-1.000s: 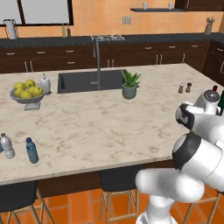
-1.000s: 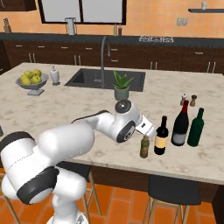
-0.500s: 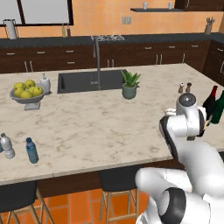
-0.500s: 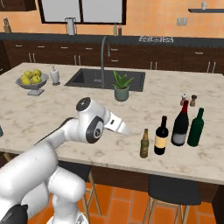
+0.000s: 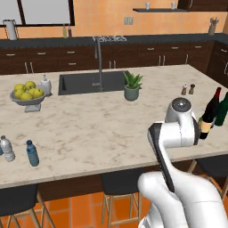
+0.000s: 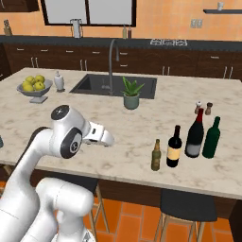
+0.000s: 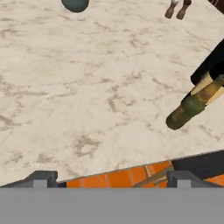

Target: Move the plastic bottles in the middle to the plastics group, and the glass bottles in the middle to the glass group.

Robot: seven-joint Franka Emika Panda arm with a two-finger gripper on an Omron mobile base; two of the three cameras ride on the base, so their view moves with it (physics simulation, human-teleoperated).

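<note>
1. The pincer (image 7: 109, 177) is spread wide and holds nothing; in the hand view its two dark tips rise at the bottom, above the front edge of the marble counter (image 7: 78, 87).
2. In that view the olive-brown beer bottle (image 7: 192, 107) lies ahead and to the right of the pincer, well apart, with the black wine bottle with the tan label (image 7: 210, 72) just behind it.
3. In the right base view all the glass stands upright on the counter's right end: beer bottle (image 6: 156, 155), labelled wine bottle (image 6: 174, 147), red-topped wine bottle (image 6: 194, 134) and green bottle (image 6: 211, 138), close in a row.
4. In the left base view the blue water bottle (image 5: 32, 153) stands just beside the clear water bottle (image 5: 6, 148) at the far left end, upright.
5. My judgement: the sorting looks nearly done or done, since each bottle already stands by its group.
</note>
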